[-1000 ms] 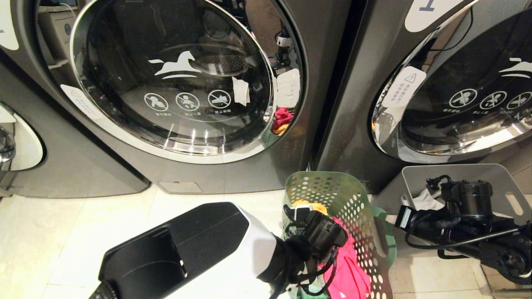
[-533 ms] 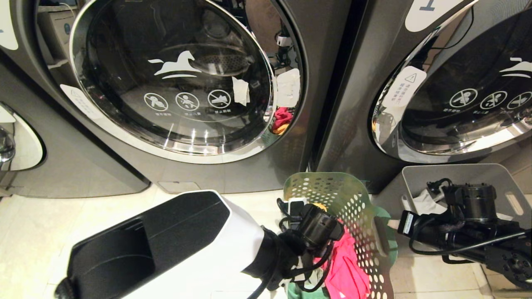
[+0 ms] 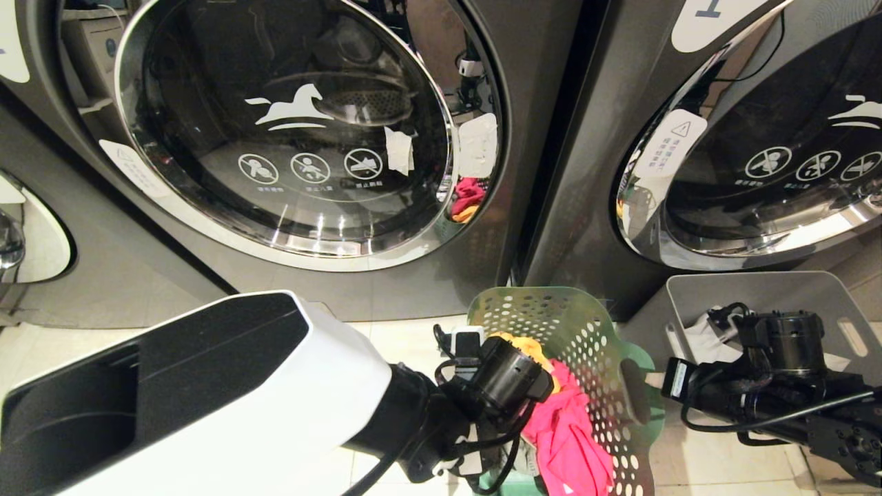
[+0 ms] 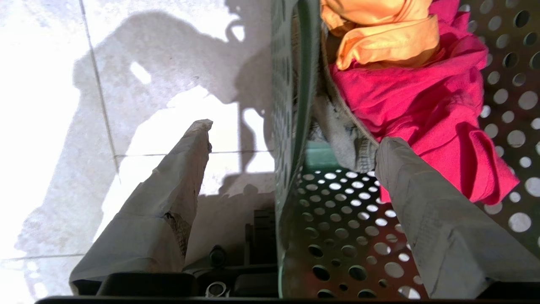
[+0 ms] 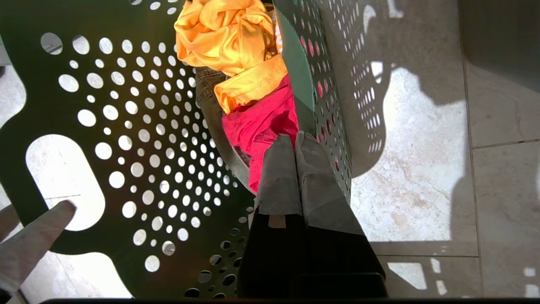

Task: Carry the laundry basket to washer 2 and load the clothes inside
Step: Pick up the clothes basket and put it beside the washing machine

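The dark green perforated laundry basket [image 3: 565, 324] stands on the tile floor before washer 2 [image 3: 289, 138], whose round glass door is closed. In the basket lie the clothes: a yellow garment [image 4: 379, 38], a pinkish-red one [image 4: 430, 105] and a grey one [image 4: 350, 143]. My left gripper [image 4: 295, 135] is open and straddles the basket's left wall [image 4: 291, 105], one finger outside and one inside, touching neither side. My right gripper [image 5: 297, 139] is shut at the opposite rim [image 5: 295, 80], which runs in between its fingertips.
A grey solid bin [image 3: 820, 289] holding white bags [image 3: 696, 334] sits right of the basket, under my right arm [image 3: 778, 337]. The machine on the right [image 3: 758, 158] carries a label with a 1. Another machine [image 3: 27, 234] stands far left. Pale floor tiles [image 3: 69, 372] lie left of the basket.
My left forearm has swung closer to the camera and its wrist has slid left off the basket's middle, uncovering more of the yellow garment. The right arm and the basket have barely moved.
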You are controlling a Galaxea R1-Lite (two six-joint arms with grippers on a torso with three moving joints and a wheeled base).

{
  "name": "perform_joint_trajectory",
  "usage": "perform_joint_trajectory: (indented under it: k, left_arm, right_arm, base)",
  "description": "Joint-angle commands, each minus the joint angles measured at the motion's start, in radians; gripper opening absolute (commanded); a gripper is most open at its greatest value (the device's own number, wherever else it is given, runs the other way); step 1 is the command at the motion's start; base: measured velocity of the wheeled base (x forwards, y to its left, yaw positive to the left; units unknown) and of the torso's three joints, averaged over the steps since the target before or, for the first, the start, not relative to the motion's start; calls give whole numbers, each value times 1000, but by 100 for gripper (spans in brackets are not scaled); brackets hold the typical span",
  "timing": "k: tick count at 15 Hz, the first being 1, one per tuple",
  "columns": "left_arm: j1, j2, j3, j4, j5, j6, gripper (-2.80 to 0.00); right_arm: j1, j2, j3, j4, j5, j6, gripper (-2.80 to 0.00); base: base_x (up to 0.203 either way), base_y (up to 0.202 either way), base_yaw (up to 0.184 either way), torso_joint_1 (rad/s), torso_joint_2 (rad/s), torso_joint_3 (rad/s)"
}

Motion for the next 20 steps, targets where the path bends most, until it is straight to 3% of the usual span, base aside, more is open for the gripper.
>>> perform_joint_trajectory:
  k: [1,7,8,19,20]
  left_arm:
    - [-1,-57,18,17,9,-8,0]
    - [0,-171,122,26,10,-19,0]
    - [-1,-182,131,28,10,-33,0]
    - [62,-342,276,68,6,-58,0]
    - [66,-373,308,69,6,-59,0]
  right_arm:
    - [0,-1,1,-3,-3,-19,-280]
    - [0,-114,-13,75,-17,-58,-280]
    - [1,-118,-9,82,-17,-58,0]
    - [0,98,-54,60,-11,-113,0]
    - [0,129,-70,42,-12,-115,-280]
  base:
    - [0,0,0,0,0,0]
    - [0,0,0,0,0,0]
    - [0,0,0,0,0,0]
    - [0,0,0,0,0,0]
    - [0,0,0,0,0,0]
